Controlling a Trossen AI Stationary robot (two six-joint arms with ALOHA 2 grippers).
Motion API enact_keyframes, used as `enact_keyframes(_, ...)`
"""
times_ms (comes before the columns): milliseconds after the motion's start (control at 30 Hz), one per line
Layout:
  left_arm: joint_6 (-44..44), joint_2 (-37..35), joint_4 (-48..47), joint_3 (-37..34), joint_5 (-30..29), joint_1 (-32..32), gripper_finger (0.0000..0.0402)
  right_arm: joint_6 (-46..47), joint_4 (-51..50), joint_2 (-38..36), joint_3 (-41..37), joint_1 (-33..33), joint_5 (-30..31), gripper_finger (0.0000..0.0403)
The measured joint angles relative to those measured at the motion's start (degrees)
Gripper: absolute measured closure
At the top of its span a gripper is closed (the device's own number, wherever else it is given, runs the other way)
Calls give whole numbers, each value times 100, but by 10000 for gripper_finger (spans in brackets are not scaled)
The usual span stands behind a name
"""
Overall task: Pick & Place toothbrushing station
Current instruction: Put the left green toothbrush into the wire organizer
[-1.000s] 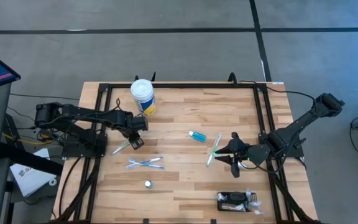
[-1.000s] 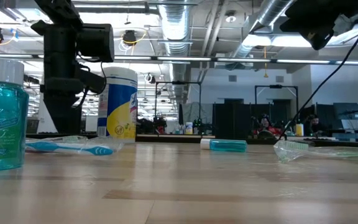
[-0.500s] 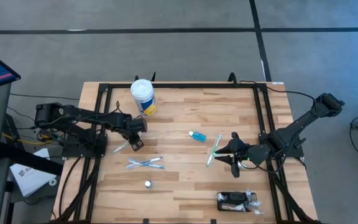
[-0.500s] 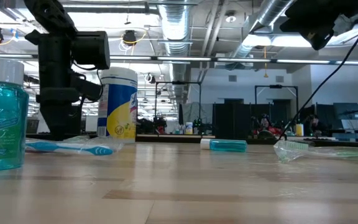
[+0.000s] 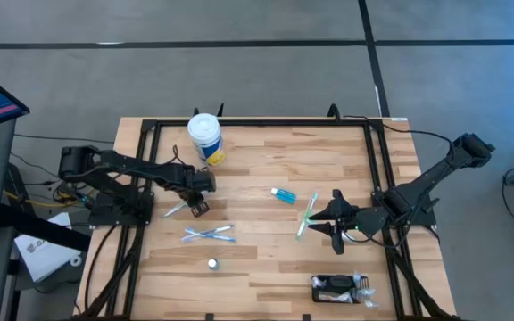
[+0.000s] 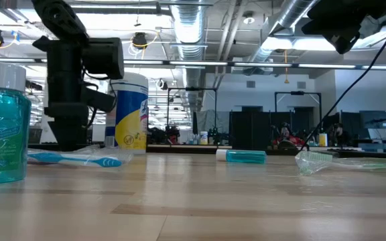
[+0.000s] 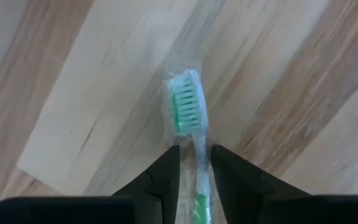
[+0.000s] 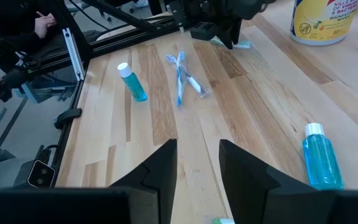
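Note:
The toothbrushing station (image 5: 333, 287) is a small flat black holder lying flat near the table's near right corner. No gripper touches it. My left gripper (image 5: 194, 202) is down at the table's left side, part open around a green toothbrush in a clear wrapper (image 7: 185, 109), and it also shows in the low view (image 6: 69, 137). My right gripper (image 5: 328, 221) is open and empty above the table's right side, next to a second wrapped green toothbrush (image 5: 306, 216). My left gripper straddles the green toothbrush's wrapped handle just behind the bristle head (image 7: 197, 155), one finger on each side. The fingers come from above, pointing down, and lie across the handle. The toothbrush lies flat on the table, its head sticking out past the fingertips.
A white-lidded yellow-and-blue wipes tub (image 5: 205, 138) stands at the far left. Two crossed blue toothbrushes (image 5: 208, 234) lie near the left gripper. A small blue bottle (image 5: 284, 194) lies at mid-table, and another (image 5: 212, 264) stands toward the near edge. A black frame (image 5: 266, 123) rims the table.
My left gripper has come down a little over the green toothbrush. The toothbrush lies where it was.

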Motion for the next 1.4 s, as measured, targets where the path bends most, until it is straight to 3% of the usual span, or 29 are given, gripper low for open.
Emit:
enact_keyframes(200,-218,-91,51,-56,-145,-4,318,0,-1,0,0,3,4,292)
enact_keyframes(400,-415,-702,78,-89,-314,-4,391,0,-2,0,0,2,6,292)
enact_keyframes(733,-432,-753,22,-85,-230,-70,401,0,-6,0,0,2,9,292)
enact_keyframes(1133,-620,-763,165,-55,-208,-576,401,-2,-9,0,0,2,13,292)
enact_keyframes(1400,-619,-1324,445,135,-301,-715,401,-2,-12,0,0,0,17,292)
